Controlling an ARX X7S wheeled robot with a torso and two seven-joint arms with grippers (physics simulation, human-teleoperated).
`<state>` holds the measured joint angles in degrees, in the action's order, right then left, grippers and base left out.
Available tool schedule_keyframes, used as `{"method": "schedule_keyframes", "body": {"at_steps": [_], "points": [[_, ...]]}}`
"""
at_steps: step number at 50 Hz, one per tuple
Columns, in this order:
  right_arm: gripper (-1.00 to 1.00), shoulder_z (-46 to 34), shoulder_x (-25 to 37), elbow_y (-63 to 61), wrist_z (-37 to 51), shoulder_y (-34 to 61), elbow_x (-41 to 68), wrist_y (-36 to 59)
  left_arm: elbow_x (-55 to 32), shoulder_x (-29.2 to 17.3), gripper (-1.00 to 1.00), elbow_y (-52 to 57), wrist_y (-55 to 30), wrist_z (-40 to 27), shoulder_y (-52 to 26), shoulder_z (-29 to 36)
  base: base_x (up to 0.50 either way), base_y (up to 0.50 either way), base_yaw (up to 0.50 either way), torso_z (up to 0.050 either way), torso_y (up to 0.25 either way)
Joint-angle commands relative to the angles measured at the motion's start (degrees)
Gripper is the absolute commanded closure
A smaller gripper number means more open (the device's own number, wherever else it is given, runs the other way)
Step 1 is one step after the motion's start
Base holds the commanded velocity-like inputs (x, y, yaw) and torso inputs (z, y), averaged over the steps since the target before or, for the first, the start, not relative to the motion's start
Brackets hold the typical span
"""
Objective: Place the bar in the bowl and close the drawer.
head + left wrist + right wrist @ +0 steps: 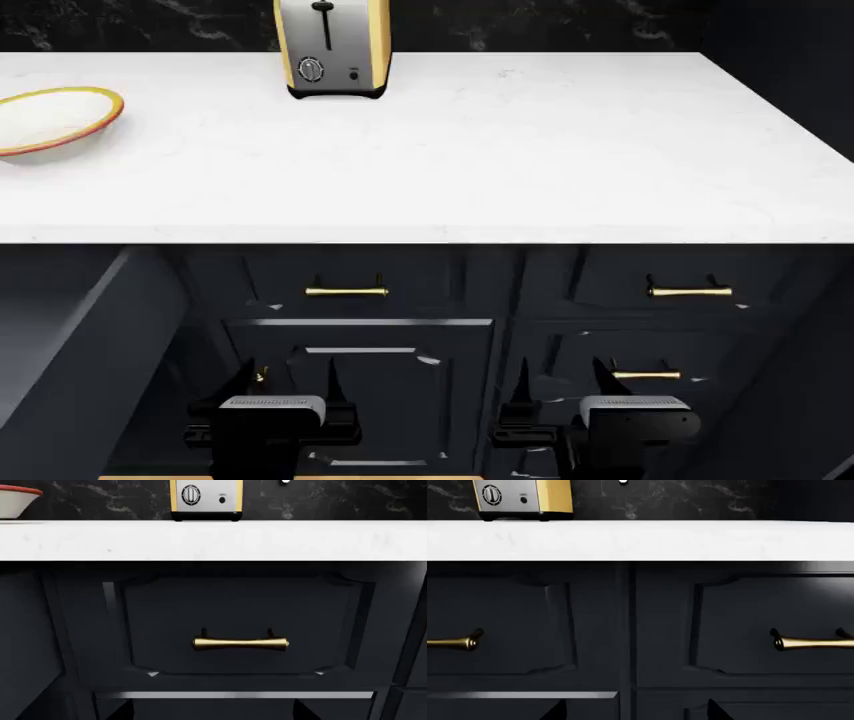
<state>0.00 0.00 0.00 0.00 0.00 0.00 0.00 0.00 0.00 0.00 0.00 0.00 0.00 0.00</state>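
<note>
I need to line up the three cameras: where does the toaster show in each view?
Head view: toaster at the counter's back, left of centre.
Left wrist view: top centre, above a drawer handle.
Right wrist view: top left corner.
Shared landmark: the white countertop edge.

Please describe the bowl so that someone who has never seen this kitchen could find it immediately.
Start from the long white countertop above the dark cabinets. A silver and yellow toaster stands at its back edge against the black marble wall; the bowl lies on the counter toward the robot's left of it, partly cut off by the head view's edge. It is shallow, round and white with a yellow, reddish-edged rim, unlike the upright boxy toaster.
</note>
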Motion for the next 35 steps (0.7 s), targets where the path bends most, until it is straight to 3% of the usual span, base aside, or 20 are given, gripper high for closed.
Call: {"method": "schedule_keyframes", "body": {"at_steps": [1, 10, 23, 29, 35], "points": [[-1.00, -1.2, 0.9, -0.2, 1.3, -0.2, 0.7, 0.1, -0.8, -0.9, -1.00, 0.1, 0.0, -1.2, 0.1, 1.0, 0.00, 0.00, 0.00, 0.000, 0.000], [-1.00, -3.6, 2.6, -1.0, 4.1, -0.8, 0.2, 0.4, -2.0, -2.3, -1.00, 1.9, -1.2, -4.0, 0.1, 2.7, 0.00, 0.00, 0.00, 0.000, 0.000], [-1.00, -4.9, 4.3, -7.3, 6.1, -2.1, 0.4, 4.0, -4.8, -4.1, -1.00, 8.1, -6.9, -4.8, 0.5, 3.9, 0.00, 0.00, 0.00, 0.048, 0.035], [-1.00, -5.2, 5.7, -17.5, 6.2, -2.6, 0.4, 11.9, -5.7, -6.4, -1.00, 19.6, -17.6, -5.0, -1.4, 4.3, 0.00, 0.00, 0.00, 0.050, 0.036], [-1.00, -4.2, 8.8, -33.1, 5.0, 0.7, 0.7, 27.3, -9.8, -9.7, -1.00, 34.4, -37.3, -4.1, -8.3, 3.1, 0.00, 0.00, 0.00, 0.050, 0.037]]}}
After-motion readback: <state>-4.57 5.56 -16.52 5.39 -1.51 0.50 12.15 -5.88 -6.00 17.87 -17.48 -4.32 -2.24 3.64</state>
